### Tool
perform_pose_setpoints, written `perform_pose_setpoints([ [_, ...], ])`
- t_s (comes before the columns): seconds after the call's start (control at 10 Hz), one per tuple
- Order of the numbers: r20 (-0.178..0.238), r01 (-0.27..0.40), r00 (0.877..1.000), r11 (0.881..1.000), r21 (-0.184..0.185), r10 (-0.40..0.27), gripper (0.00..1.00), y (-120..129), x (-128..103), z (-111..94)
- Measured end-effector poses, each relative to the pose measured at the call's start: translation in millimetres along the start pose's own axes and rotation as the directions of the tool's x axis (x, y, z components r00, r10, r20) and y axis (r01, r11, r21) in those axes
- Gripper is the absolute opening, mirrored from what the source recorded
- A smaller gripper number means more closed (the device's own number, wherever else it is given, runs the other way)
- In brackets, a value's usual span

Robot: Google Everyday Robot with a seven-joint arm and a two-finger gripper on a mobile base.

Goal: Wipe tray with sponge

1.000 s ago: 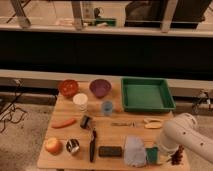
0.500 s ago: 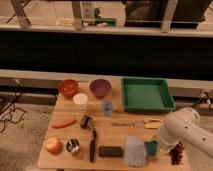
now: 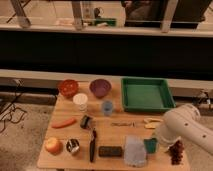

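Tool (image 3: pixel 159 141) beside green sponge (image 3: pixel 150 145), square tray (image 3: pixel 146 94) farther back

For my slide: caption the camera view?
Gripper reaches the green sponge at the table's front right.

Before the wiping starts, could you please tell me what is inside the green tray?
The green tray looks empty; its floor shows bare. The end effector is by the green sponge at the table's front edge, the arm covering where they meet.

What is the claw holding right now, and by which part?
Cannot be told. The claw is raised at the green sponge near the table's front right, but the white arm hides it, so a hold on the sponge can't be confirmed.
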Motion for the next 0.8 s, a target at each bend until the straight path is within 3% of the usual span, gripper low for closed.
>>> perform_pose_setpoints([
  [0.3,0.007,-0.005,1.0,1.0,0.003,0.005,0.0,0,0,0],
  [0.8,0.083,-0.045,0.996,0.994,0.096,0.037,0.0,-52,-9,-15],
])
